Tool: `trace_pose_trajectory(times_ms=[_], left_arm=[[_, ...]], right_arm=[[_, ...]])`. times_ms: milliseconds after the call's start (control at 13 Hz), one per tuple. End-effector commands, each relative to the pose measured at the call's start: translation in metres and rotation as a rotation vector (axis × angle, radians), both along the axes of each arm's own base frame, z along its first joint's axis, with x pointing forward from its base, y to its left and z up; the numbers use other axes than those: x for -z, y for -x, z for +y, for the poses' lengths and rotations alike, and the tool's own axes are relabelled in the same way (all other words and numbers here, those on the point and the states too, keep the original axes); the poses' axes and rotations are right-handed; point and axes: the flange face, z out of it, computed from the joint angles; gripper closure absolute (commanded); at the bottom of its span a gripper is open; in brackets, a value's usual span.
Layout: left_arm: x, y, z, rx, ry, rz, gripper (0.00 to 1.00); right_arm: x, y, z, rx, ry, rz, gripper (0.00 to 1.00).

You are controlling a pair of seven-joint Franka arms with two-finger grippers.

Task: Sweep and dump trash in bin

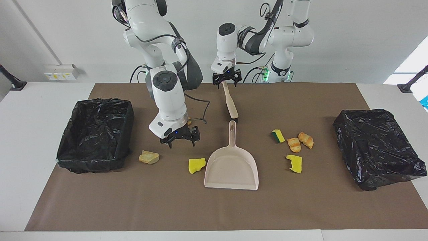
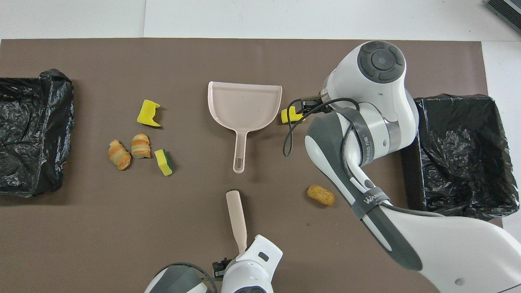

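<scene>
The trash lies scattered on the brown mat. A bread lump (image 1: 149, 156) and a yellow sponge piece (image 1: 196, 165) (image 2: 291, 116) lie beside the beige dustpan (image 1: 232, 164) (image 2: 244, 103), toward the right arm's end. A tan lump (image 2: 320, 195) lies nearer to the robots. A green-backed sponge (image 1: 277, 136) (image 2: 163, 161), two croissant lumps (image 1: 294, 144) (image 1: 306, 139) and a yellow sponge (image 1: 295, 163) (image 2: 148, 114) lie toward the left arm's end. My left gripper (image 1: 227, 80) is open above the beige brush (image 1: 230, 103) (image 2: 236, 215), which lies on the mat. My right gripper (image 1: 180, 141) is open and empty, well above the mat between the bread lump and the sponge.
A black-lined bin (image 1: 95, 134) (image 2: 464, 150) stands at the right arm's end of the table. Another (image 1: 378, 147) (image 2: 32, 130) stands at the left arm's end. The right arm's hand covers the bread lump in the overhead view.
</scene>
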Motion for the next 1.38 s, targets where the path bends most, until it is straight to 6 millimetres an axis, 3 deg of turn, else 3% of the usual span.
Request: trace_pose_trajectory(times_ms=[0,154,230,307,461,538,922,1152,1306], left_arm=[[0.023,0.005,0.007,-0.011,0.013,0.024,0.0],[0.024,0.005,0.007,-0.011,0.013,0.023,0.03],[0.024,0.005,0.007,-0.008,0.012,0.023,0.09],[0.024,0.006,0.007,-0.005,0.012,0.025,0.27],[0.025,0.006,0.008,0.005,-0.001,0.039,0.91],[0.024,0.006,0.009,0.01,-0.013,0.051,1.0],[0.017,0.0,0.015,0.082,-0.046,0.088,1.0],[-0.013,-0.039,0.028,0.111,-0.033,0.099,1.0],[-0.045,-0.077,0.054,0.104,-0.003,0.1,1.0]], right_arm=[[0.003,0.0,0.0,0.015,-0.009,-0.012,0.0],[0.003,0.002,0.003,0.011,-0.006,-0.011,0.0],[0.004,0.002,0.003,0.011,-0.006,-0.011,0.0],[0.005,0.002,0.003,0.011,-0.005,-0.01,0.0],[0.005,0.002,0.003,0.011,-0.005,-0.01,0.0],[0.005,0.002,0.003,0.011,-0.005,-0.01,0.0],[0.005,0.002,0.003,0.011,-0.007,-0.011,0.0],[0.004,0.001,0.003,0.013,-0.012,-0.016,0.0],[0.004,0.002,0.005,0.014,-0.015,-0.016,0.0]])
